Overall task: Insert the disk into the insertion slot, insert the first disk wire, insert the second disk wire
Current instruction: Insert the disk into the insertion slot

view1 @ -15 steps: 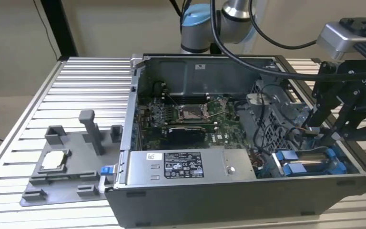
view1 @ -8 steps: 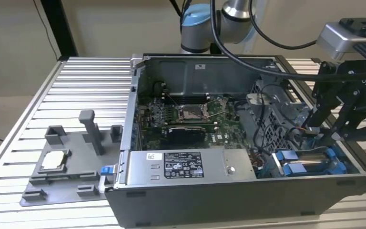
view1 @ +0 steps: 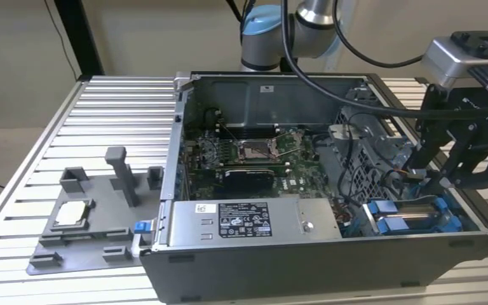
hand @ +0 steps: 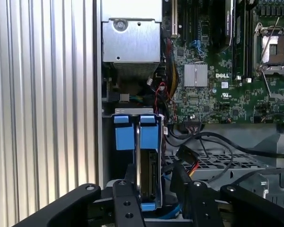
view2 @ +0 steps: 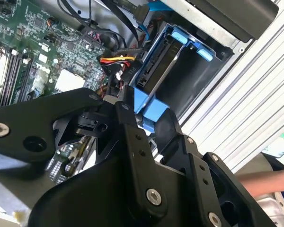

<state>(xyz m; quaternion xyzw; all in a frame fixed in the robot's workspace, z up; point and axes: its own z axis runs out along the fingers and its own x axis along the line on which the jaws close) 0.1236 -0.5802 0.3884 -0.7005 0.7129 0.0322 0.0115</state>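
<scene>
The slot (view2: 194,82) sits in a corner of the open computer case (view1: 312,267), tight against the case wall, with the ribbed bench (view1: 117,121) beyond. Black, red and yellow cables (view2: 116,60) crowd its other side. The disk (hand: 146,161), a grey slab on edge in a bright blue frame, stands in the slot, one end between the open fingers of the hand (hand: 151,191). On the exterior view's left, a grey tray (view1: 100,254) holds a small silver chip (view1: 70,213).

The exterior view looks down at an angle from well back over the whole open computer case (view1: 312,273) on the ribbed table (view1: 100,127). Both wrist views sit close behind the gripper (hand: 151,189), facing down into the case, and share the disk (hand: 146,161) and motherboard (hand: 213,90).
</scene>
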